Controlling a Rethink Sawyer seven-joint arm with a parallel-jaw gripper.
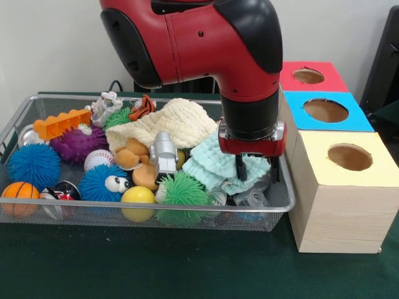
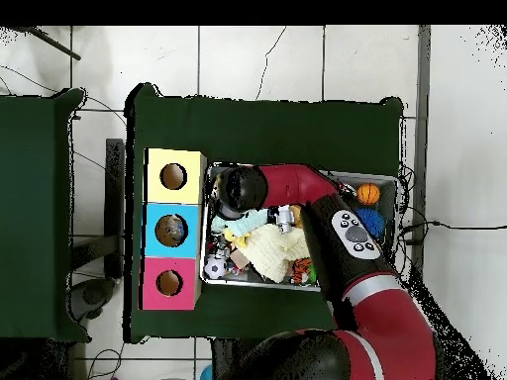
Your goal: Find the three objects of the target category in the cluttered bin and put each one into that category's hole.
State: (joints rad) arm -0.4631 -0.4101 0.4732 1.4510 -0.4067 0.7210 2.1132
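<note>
A dark green desk point(image 1: 124, 268) stands on a pale tiled floor point(image 2: 248, 59). The silver mesh bin point(image 1: 12, 124) sits beside the blue-topped box's hole point(image 1: 325, 110). The pincer point(image 1: 255, 167), fingers spread, hangs over crumpled clear bottles point(image 1: 249, 198) at the bin's box end.

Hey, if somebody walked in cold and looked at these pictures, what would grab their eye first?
The big red arm dominates, reaching down from the top so its gripper hangs over a mint-green cloth at the right end of the wire bin. That bin brims with bright toys, and beside it stand three boxes topped red, blue and yellow.
</note>
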